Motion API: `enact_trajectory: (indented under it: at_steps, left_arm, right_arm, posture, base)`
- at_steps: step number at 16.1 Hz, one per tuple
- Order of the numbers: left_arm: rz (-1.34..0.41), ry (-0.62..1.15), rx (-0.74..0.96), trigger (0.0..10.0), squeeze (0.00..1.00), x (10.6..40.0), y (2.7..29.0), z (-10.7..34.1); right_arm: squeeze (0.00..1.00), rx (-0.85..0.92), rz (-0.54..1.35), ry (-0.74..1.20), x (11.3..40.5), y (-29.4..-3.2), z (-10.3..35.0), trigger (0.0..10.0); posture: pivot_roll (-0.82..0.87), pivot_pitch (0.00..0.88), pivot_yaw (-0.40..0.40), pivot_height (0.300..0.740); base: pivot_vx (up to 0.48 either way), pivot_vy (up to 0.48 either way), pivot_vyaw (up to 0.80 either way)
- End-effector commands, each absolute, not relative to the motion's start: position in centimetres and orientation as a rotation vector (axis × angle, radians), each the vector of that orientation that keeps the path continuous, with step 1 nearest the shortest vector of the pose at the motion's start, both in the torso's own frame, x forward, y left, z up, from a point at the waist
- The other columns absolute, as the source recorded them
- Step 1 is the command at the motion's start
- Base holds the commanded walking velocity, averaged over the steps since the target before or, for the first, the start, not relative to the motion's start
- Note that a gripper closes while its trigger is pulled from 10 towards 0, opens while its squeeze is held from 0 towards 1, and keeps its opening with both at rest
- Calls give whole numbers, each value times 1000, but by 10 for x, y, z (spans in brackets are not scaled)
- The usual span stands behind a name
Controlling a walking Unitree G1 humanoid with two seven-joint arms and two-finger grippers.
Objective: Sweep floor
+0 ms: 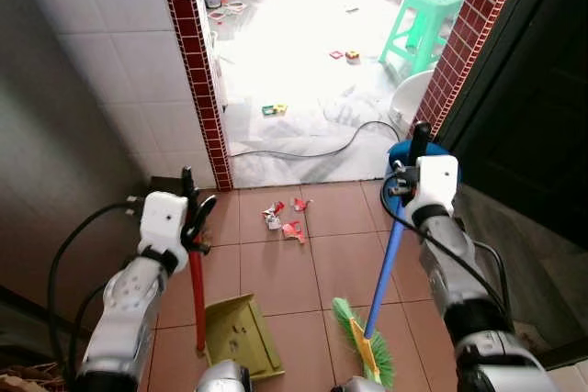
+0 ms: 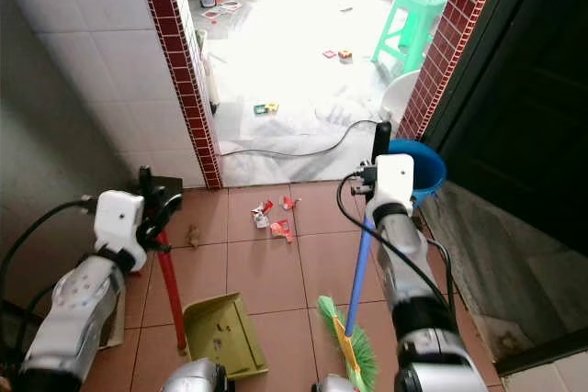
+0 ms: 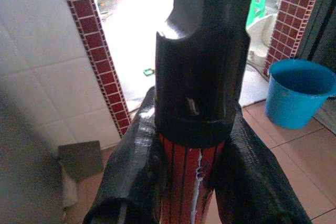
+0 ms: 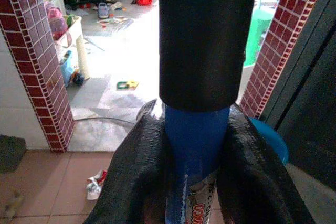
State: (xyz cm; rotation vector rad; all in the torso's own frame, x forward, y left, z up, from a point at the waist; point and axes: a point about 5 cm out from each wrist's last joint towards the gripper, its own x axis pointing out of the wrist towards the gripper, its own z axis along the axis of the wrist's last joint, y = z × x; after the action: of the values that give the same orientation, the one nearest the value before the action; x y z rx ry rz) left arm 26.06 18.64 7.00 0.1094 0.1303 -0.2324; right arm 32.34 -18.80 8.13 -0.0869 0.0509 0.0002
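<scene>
- Left eye view: left gripper (image 1: 190, 213) clamped round the red handle of the dustpan (image 1: 241, 335), pan resting flat on the brown tiled floor (image 1: 276, 273) with its mouth turned toward the broom, presumably ready to receive the litter. Right gripper (image 1: 413, 172) closed on the blue handle of the broom (image 1: 367, 341), green bristles down on the floor just beside the pan. Scraps of red and white litter (image 1: 285, 219) lying near the doorway threshold, ahead of both tools and apart from them. Blue bucket (image 1: 401, 155) partly hidden behind the right gripper.
- Right eye view: same layout; broom shaft slanting from the bristles up to the right gripper, likely held so for a pull toward the pan. Green stool (image 2: 413, 20) and scattered toys well beyond the doorway, on the bright floor outside.
- Left wrist view: both black fingers (image 3: 134, 166) pressed against the red handle just under its black end cap, no gap visible; narrow, firm hold.
- Right wrist view: fingers (image 4: 139, 171) wrapped snugly about the blue handle below its black grip sleeve; litter visible on the tiles past the fingers. Sweeping apparently not yet at the litter.
</scene>
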Motion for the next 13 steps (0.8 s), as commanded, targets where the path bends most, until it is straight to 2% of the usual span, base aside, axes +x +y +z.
enact_trajectory:
  at_steps: [1, 5, 7, 11, 13]
  left_arm:
    - [-228, 148, 105, 10000, 0, 258, 187, 68]
    - [-227, 113, 70, 10000, 0, 259, 176, 74]
    - [-249, 99, 107, 10000, 0, 246, 174, 80]
    - [-232, 66, 13, 10000, 0, 242, 166, 88]
    - [-272, 75, 48, 10000, 0, 239, 157, 92]
  right_arm:
    - [0, -131, 0, 27, 323, -190, 86, 10000]
    - [0, -140, -99, -42, 320, -204, 100, 10000]
    - [0, -136, -127, -58, 309, -208, 102, 10000]
    - [0, -82, -51, -103, 303, -192, 111, 10000]
    - [0, -68, -87, -137, 307, -190, 126, 10000]
  posture:
    - [-80, 0, 25, 740]
    - [-74, 0, 28, 740]
    - [-66, 0, 7, 740]
    - [-57, 0, -14, 740]
    - [-57, 23, -13, 740]
  base:
    - [0, 0, 0]
    - [0, 0, 0]
    - [0, 0, 0]
    - [0, 0, 0]
    - [0, 0, 0]
